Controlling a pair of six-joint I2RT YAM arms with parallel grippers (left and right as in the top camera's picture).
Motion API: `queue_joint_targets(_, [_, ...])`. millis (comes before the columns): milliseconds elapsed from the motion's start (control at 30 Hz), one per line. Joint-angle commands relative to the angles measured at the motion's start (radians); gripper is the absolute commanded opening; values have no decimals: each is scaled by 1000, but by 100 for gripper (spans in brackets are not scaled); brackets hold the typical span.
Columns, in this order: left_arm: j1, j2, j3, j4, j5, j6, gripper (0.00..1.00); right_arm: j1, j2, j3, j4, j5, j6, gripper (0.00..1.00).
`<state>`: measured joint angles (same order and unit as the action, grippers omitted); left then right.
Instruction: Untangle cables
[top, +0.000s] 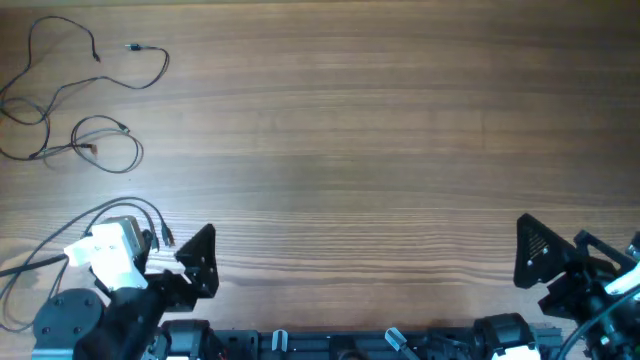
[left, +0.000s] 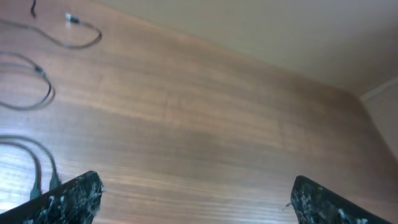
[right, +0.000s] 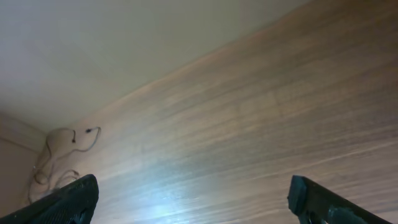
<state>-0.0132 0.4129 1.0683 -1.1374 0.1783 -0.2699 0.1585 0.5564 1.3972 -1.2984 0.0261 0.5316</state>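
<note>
Two grippers wait with fingers spread wide and nothing between them: the left gripper (top: 198, 262) and the right gripper (top: 535, 252), both high over the near edge of the table (top: 350, 150). The cables (top: 46, 150) lie as loose, overlapping loops well ahead of the left gripper and off to its left, with a small plug end (left: 73, 19) showing at the top of its wrist view. From the right gripper they are far away, ahead and across to its left, only a faint scribble (right: 62, 134) at the edge of its view. A further pair of grey cords (left: 37, 163) with plug ends lies just beside the left gripper's left finger; I cannot tell whether they belong to the arm.

The untangling looks not yet begun. Risks as I judge them: thin strands flat on wood could slip out of a pinch; closing where loops cross would catch two strands and tighten the tangle; a long pull could drag everything off the table's left edge; the nearby grey cords could snag.
</note>
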Motion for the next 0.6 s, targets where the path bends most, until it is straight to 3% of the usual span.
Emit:
queue_joint_targets(0, [-2,2,-4,-58,-16,-7,100,4,10,2,-19,-27,-31,100])
queue_joint_targets(67, [-2,2,-4,-79,-16,-8,100,4,11,2,-19,-27,-35,100])
queue_joint_targets(267, [-2,1,-4,-88,-16,-8,100,4,17,2,-1,-26,-273,100])
queue_joint_targets(567, [-2,1,-4,-95,-16,-7,100,4,17,2,-133,-27,-269,100])
